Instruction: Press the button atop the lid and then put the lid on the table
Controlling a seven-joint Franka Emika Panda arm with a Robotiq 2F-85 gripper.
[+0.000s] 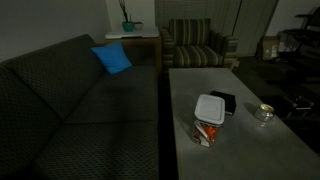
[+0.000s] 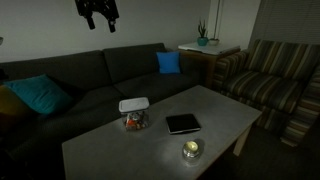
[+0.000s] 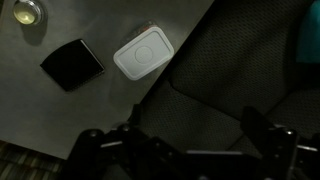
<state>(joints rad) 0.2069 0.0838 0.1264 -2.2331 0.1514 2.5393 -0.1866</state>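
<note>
The white square lid [image 1: 209,107] sits on a small clear container [image 1: 205,131] with reddish contents, at the sofa side of the grey table [image 1: 240,150]. Both exterior views show the lid [image 2: 133,103], and the wrist view looks down on it [image 3: 143,52]. A round raised button marks its middle. My gripper [image 2: 98,12] hangs high over the sofa seat, far from the lid. In the wrist view the gripper [image 3: 195,127] is open above the sofa cushions, with nothing between its fingers [image 3: 255,128].
A small black box [image 2: 183,124] and a round shiny dish [image 2: 191,150] lie on the table beyond the lid. The dark sofa [image 2: 90,80] carries blue [image 2: 168,62] and teal [image 2: 40,95] pillows. A striped armchair [image 2: 272,85] and a plant on a side table [image 2: 205,40] stand at the far end.
</note>
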